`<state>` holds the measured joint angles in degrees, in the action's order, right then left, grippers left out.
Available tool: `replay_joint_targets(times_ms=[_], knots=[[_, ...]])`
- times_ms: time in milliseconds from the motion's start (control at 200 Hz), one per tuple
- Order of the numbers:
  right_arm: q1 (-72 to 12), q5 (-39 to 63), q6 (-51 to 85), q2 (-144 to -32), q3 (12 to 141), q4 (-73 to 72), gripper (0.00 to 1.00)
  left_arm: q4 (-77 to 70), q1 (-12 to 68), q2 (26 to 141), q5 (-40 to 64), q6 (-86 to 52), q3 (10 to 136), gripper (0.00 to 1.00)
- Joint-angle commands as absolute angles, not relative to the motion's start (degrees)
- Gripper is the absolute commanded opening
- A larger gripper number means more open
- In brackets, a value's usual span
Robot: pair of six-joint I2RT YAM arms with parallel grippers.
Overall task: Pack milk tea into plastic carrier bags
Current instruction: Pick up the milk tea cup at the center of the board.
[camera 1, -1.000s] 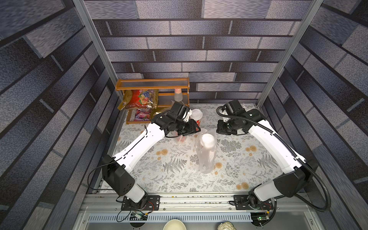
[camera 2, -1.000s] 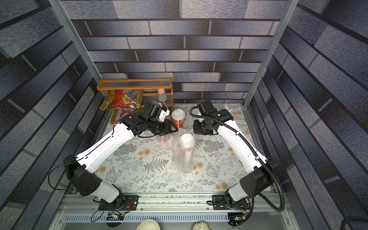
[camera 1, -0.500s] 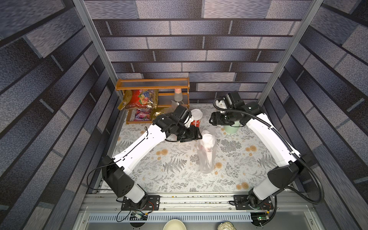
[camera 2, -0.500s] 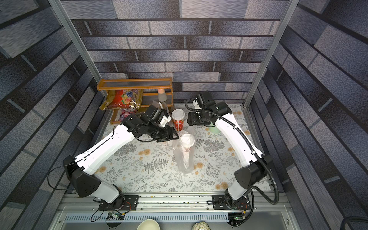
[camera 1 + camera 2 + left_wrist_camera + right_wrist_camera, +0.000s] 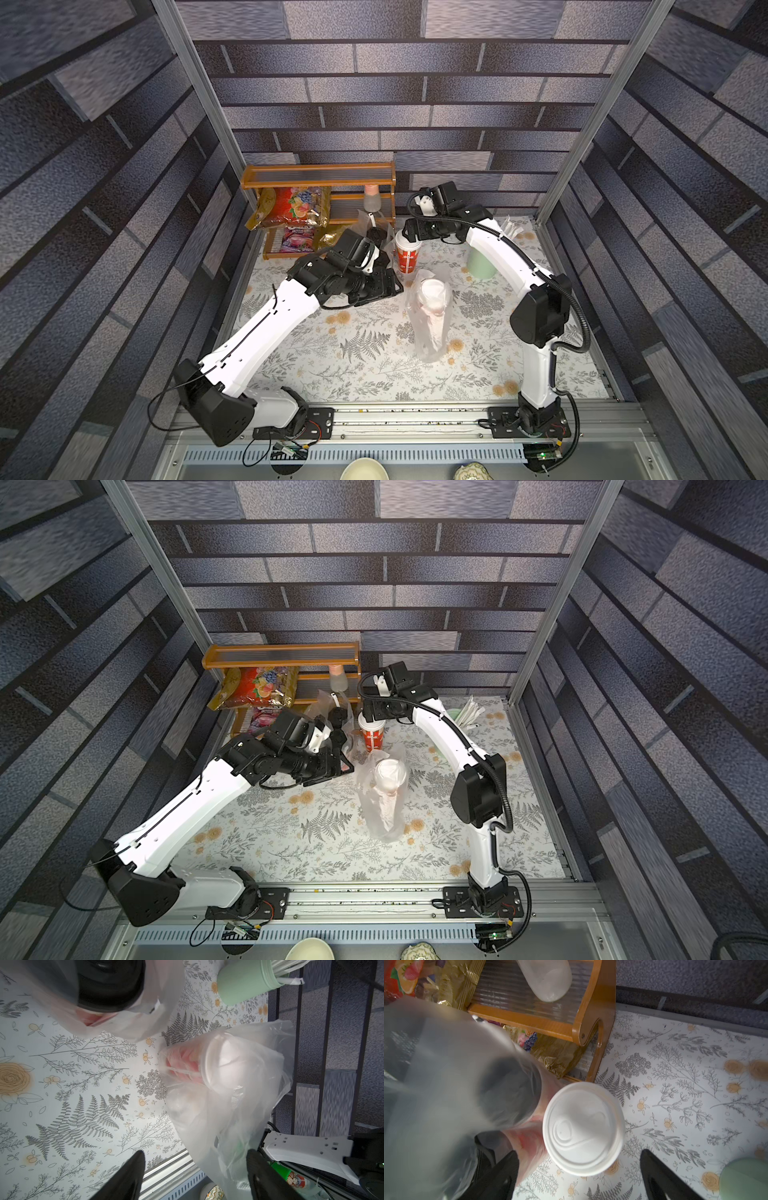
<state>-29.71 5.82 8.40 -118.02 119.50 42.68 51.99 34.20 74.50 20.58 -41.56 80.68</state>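
One milk tea cup (image 5: 408,254) (image 5: 372,735), red with a white lid (image 5: 583,1128), stands bare near the shelf. My right gripper (image 5: 579,1156) (image 5: 409,235) hangs open just above it, fingers apart on either side of the lid. Mid-table, a clear plastic carrier bag (image 5: 430,320) (image 5: 384,800) holds a white-lidded cup (image 5: 224,1068). My left gripper (image 5: 196,1159) (image 5: 386,286) is open beside this bag, loose plastic lying by one finger. A second carrier bag (image 5: 376,237) (image 5: 436,1084) with a black-lidded cup (image 5: 110,985) stands behind the left wrist.
A wooden shelf (image 5: 320,178) (image 5: 591,1028) with foil snack packets (image 5: 291,208) and a pale bottle (image 5: 372,199) stands at the back left. A pale green cup of white straws (image 5: 482,262) (image 5: 243,985) sits at the back right, under the right arm.
Both grippers have opened. The right gripper swung from beside the mid-table bag to the back, over the bare white-lidded cup. The left gripper shifted slightly toward the front.
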Motion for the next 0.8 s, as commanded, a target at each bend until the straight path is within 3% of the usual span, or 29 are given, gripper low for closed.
replay_joint_targets(times_ms=[0, 251, 797], knots=[[-30.8, 3.2, 5.3, -120.8, 123.1, 40.8, 0.93, 50.6, 31.1, 69.4, 18.8, -43.9, 77.7, 0.80], [-31.7, 0.5, 4.4, -123.7, 123.8, 40.6, 0.91, 50.1, 24.5, 64.5, 21.8, -44.1, 72.7, 0.80], [-34.1, -5.6, 0.9, -125.3, 120.9, 40.7, 0.84, 49.6, 22.3, 63.7, 24.0, -43.7, 70.4, 0.80]])
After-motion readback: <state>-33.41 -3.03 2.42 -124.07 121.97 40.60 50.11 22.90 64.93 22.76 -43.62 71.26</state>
